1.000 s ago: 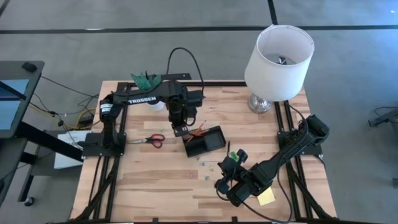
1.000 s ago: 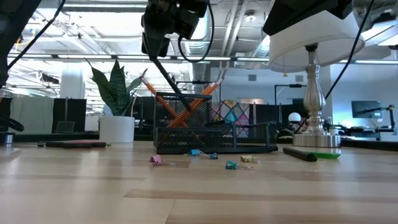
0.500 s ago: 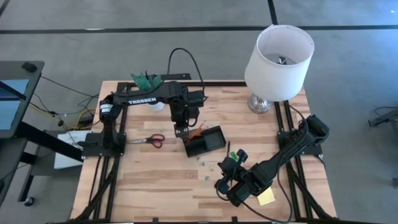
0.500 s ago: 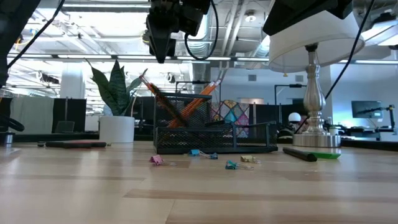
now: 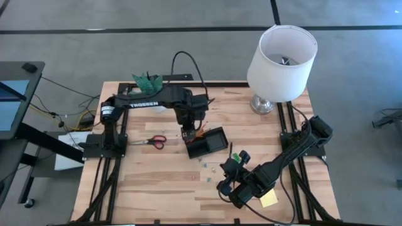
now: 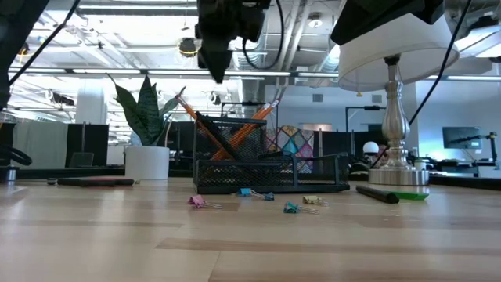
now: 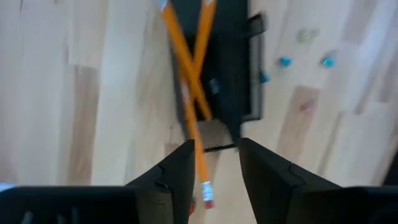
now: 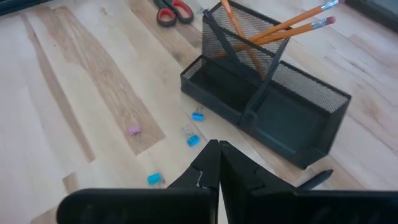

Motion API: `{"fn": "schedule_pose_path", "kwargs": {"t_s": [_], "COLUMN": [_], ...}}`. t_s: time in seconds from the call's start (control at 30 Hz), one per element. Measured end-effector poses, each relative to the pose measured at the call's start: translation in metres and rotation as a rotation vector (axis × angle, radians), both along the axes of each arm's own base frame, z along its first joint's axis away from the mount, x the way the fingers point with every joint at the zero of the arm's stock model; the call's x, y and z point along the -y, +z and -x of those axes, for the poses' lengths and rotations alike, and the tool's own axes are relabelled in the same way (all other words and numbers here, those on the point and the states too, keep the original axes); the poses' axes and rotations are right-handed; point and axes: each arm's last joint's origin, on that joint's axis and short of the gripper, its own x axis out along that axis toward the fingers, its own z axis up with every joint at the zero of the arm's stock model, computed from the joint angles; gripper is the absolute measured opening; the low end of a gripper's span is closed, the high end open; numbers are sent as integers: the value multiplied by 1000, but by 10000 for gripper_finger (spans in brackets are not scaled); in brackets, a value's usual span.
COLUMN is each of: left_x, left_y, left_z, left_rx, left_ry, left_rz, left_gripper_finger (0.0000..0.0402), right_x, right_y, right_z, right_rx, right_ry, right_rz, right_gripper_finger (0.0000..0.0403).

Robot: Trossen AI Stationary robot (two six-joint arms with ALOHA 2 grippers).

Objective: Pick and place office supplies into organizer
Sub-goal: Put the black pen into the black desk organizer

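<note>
Pencils (image 6: 249, 128) stood in the organizer (image 6: 270, 168) right under the left hand (image 6: 215, 69). A second before it gripped a black pen (image 6: 213, 134); now its fingers were apart, empty.

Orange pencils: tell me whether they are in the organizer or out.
In. The orange pencils stand leaning in the tall mesh cup of the organizer, eraser ends sticking out above its rim.

The one legible marking is the white word "TROSSEN", printed along the dark horizontal link of the left arm (image 5: 146, 102) in the high view, just beside the potted green plant (image 5: 147, 80) at the far edge of the wooden surface. No other lettering, number or label can be read anywhere.
</note>
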Motion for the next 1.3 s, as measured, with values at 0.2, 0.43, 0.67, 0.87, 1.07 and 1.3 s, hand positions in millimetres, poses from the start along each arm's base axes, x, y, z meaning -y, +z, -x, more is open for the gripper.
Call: {"fn": "schedule_pose_path", "kwargs": {"t_s": [0.2, 0.43, 0.67, 0.87, 1.07, 1.3], "left_x": [0, 3, 25, 43, 56, 68], "left_y": [25, 71, 122, 147, 175, 191], "left_z": [6, 20, 32, 59, 96, 121], "left_rx": [-2, 45, 258, 371, 466, 553], "left_ry": [58, 129, 134, 107, 176, 168], "left_rz": [-28, -322, -439, -535, -684, -678], "left_gripper_finger": [122, 122, 122, 122, 122, 122], "right_x": [-4, -20, -46, -58, -64, -64], "right_y": [-8, -12, -55, -81, -85, -113], "right_z": [12, 34, 18, 6, -6, -36], "right_rx": [-10, -28, 1, -121, -195, -286], "right_ry": [-40, -158, -200, -265, -506, -571], "right_rz": [-6, -195, -289, -174, -98, -85], "right_gripper_finger": [0, 0, 0, 0, 0, 0]}}
